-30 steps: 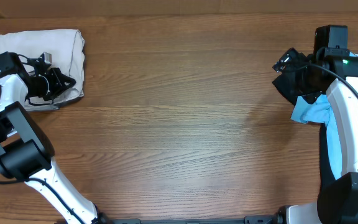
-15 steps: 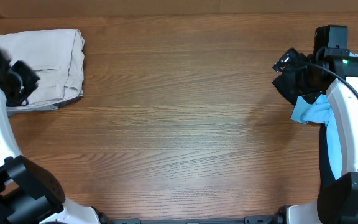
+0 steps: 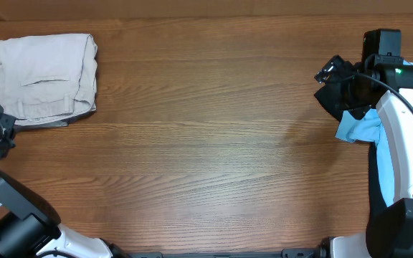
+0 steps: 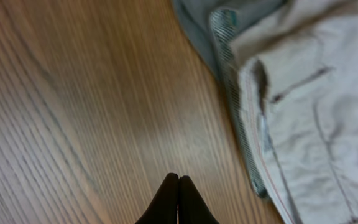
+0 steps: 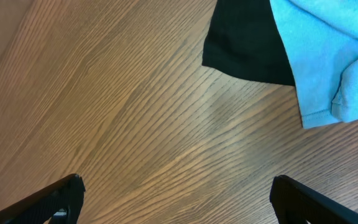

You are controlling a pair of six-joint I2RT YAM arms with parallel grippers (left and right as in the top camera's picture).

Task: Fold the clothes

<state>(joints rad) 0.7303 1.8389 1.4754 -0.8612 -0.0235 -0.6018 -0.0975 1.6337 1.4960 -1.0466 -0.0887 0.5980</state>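
Beige folded trousers (image 3: 45, 77) lie on the table (image 3: 206, 143). Clenched, the left gripper (image 4: 178, 199) sits just beside them; the right gripper (image 5: 176, 194), released wide, hovers well apart, beside a blue T-shirt (image 5: 328, 56).

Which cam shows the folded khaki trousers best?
Overhead: the folded khaki trousers lie in full view, nothing covering them. Left wrist catches a large but blurred part, beside grey fabric. Right wrist shows none of them.

Overhead camera looks straight down on the whole table (image 3: 206, 143). Left wrist camera sits close over the wood beside the folded beige trousers (image 4: 309, 106), which the overhead shows top left; right wrist camera, higher up, faces the light blue cloth (image 5: 328, 56) at the overhead's right edge
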